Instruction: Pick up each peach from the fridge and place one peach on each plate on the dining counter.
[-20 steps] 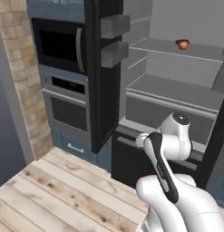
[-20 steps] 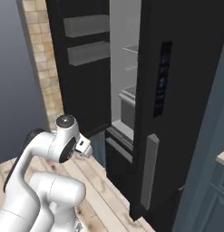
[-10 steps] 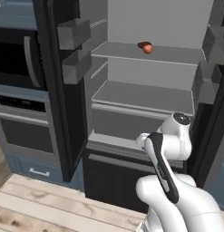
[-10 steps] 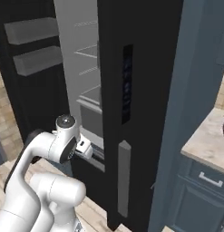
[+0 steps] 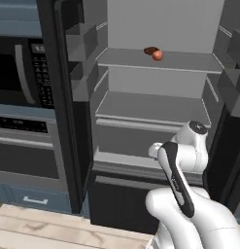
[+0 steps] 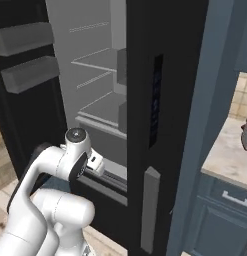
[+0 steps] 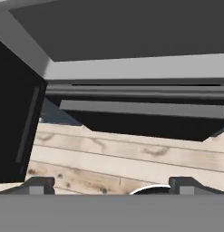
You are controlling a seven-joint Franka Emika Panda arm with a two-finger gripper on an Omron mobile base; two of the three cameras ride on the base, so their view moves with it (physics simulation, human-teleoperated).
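Orange-red against the pale grey inner wall, a peach [image 5: 158, 55] is sitting on the upper shelf [image 5: 160, 61] of the fridge [image 5: 155, 92], just beside a darker brown-red item [image 5: 150, 50] that is lying at its left and seems to be touching it; a second peach is not something I can make out here. The fridge is standing with both doors swung open, so the shelves are facing the robot squarely, which looks like the reason the base has been moving into place in front of it. The arm is folded low and close to the body, its hand sitting below the lower shelf [image 5: 153, 104] near the front edge of the fridge compartment, and the hand view is looking down at the dark drawer front and the pale wooden floor [image 7: 118, 156] rather than at the fruit. The fingers [image 7: 41, 185] are showing at the bottom of that view set wide apart with nothing between them. As I judge it, the reach has not yet begun: the hand would have to rise past the lower shelf and go in over the upper one. The boxy door bins [image 5: 82, 46] on the left door are crowding that side, and the brown-red item beside the peach is leaving little room for a finger on that flank. A black microwave [image 5: 22, 68] and an oven are sitting in the wall at left.
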